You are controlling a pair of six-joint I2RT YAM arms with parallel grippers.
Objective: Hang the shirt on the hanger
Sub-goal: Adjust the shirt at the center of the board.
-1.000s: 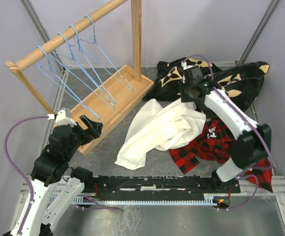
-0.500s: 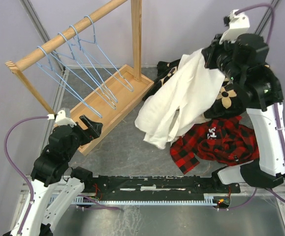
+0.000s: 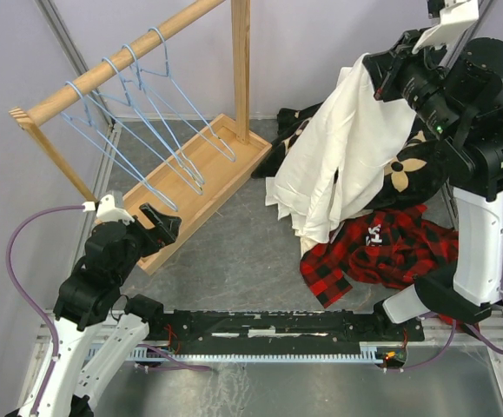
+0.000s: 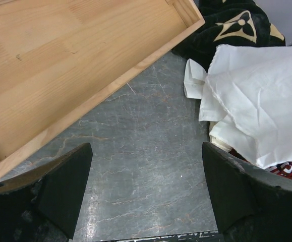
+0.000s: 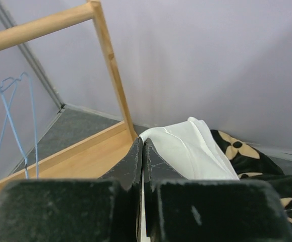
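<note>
Now the right gripper is clamping the shirt and holding it aloft
Its fingers are pressing together on a fold of the cloth, which is hanging down above the plaid and blanket; the left gripper is hovering with fingers spread wide and empty over the table beside the tray; the hangers are hanging on the rail, well apart from the shirt
</note>
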